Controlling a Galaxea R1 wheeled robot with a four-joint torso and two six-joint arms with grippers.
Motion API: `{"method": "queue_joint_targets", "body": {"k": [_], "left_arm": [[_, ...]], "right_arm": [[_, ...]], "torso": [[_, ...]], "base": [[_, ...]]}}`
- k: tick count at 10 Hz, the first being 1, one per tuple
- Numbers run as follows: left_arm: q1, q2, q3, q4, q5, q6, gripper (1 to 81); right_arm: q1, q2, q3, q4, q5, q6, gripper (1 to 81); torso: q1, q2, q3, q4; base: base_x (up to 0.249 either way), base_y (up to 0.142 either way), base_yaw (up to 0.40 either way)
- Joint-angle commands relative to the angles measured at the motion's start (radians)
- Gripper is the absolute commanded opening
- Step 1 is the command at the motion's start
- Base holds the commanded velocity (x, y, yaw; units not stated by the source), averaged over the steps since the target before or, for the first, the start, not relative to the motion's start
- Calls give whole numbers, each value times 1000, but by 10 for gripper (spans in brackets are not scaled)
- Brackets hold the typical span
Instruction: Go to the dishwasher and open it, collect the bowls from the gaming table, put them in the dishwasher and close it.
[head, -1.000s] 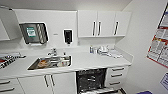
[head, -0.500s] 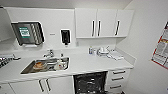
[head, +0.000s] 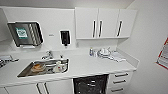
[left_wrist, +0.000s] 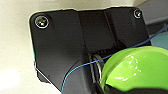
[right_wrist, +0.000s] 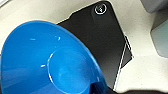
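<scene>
1. While I look at my left claw, I see a lime green bowl sitting right at it, so I think it is holding that bowl, though I cannot see the fingers.
2. My right claw has a blue bowl close up against it, and I think it holds that one too.
3. Out past my claws, the dishwasher is under the white counter, and its dark racks show, so the door looks open.
4. It sits just beside the drawers, with the sink off to the side.
5. If I tip a bowl, it could slip and fall.
6. If I drive too close, I could bump the open door.
</scene>
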Motion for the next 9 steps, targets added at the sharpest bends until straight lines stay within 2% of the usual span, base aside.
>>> {"method": "queue_joint_targets", "body": {"k": [1, 6, 9], "left_arm": [[-42, -1, 3, 3, 44, 8, 10], [-40, 0, 3, -3, 43, 8, 10], [-40, 0, 3, -8, 41, 8, 10]], "right_arm": [[44, -10, -4, -5, -44, -3, 10], [42, -11, -7, -2, -43, 1, 10], [39, -16, -7, 5, -43, 2, 10]], "torso": [[0, 0, 0, 0], [0, 0, 0, 0], [1, 1, 0, 0]], "base": [[139, 0, 0], [130, 0, 0], [0, 0, 0]]}}
